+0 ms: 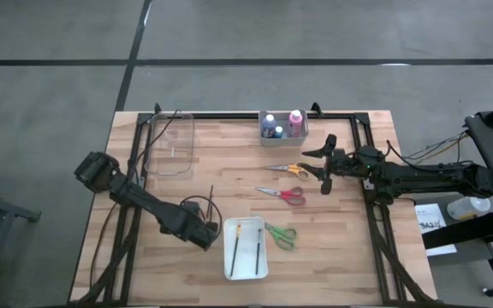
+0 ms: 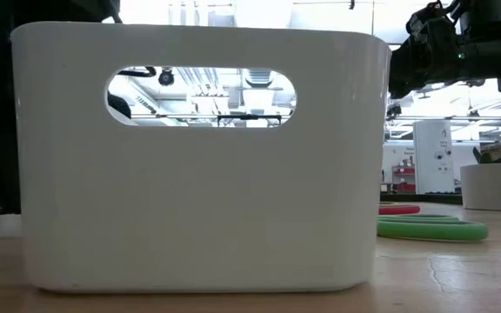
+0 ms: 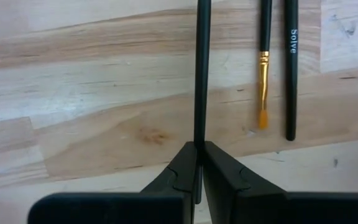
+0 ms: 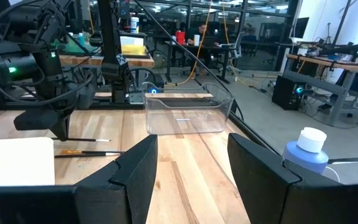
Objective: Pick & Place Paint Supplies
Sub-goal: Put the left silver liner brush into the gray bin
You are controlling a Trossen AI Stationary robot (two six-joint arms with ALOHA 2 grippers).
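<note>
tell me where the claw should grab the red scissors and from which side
Probably at the closed blades just ahead of the pivot, coming straight down from above. The red scissors lie flat on the table, blades pointing toward the left arm's side, red loops toward the open right claw hovering nearby. The narrow blade section fits between the fingers more readily than the wide loops, and bare wood surrounds it.

Seen from above: wooden table with a clear bin at the far left and a small grey bin of capped bottles (pink, blue) at the far edge. Orange scissors, red scissors and green scissors lying mid-table. White tray holding two brushes. Left gripper just beside that tray; right gripper, fingers spread, near the orange scissors.
</note>
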